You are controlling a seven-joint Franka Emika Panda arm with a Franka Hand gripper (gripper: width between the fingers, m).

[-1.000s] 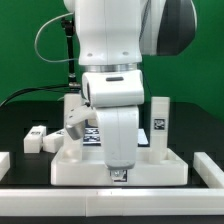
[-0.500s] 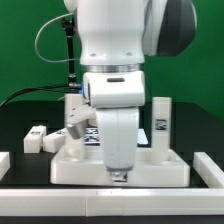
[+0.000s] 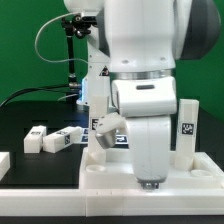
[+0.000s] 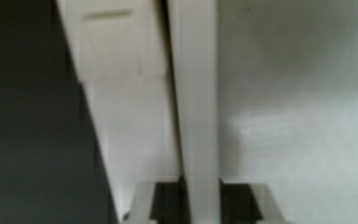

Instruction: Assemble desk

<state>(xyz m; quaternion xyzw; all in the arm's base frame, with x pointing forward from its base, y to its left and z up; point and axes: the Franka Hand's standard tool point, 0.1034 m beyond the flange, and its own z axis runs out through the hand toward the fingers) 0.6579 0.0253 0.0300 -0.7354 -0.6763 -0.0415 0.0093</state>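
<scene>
The desk's white rimmed panel (image 3: 105,172) lies flat on the black table, low in the exterior view. One white leg (image 3: 187,130) with a tag stands upright at its right back corner. Two loose legs (image 3: 35,140) (image 3: 65,137) lie on the table to the left. My gripper (image 3: 150,183) points down at the panel's front rim. In the wrist view the gripper (image 4: 197,205) straddles the rim (image 4: 194,90), with a dark finger (image 4: 153,204) on each side, shut on it. The panel's face (image 4: 297,115) lies beside the rim.
A low white wall (image 3: 50,205) runs along the table's front edge. A white block (image 3: 4,165) sits at the exterior view's left. The marker board (image 3: 104,133) lies behind the panel, mostly hidden by my arm. A stand with cables (image 3: 72,60) rises at the back.
My arm has moved to the exterior view's right. The panel and its upright leg have slid right with it. The leftmost loose leg has not moved.
</scene>
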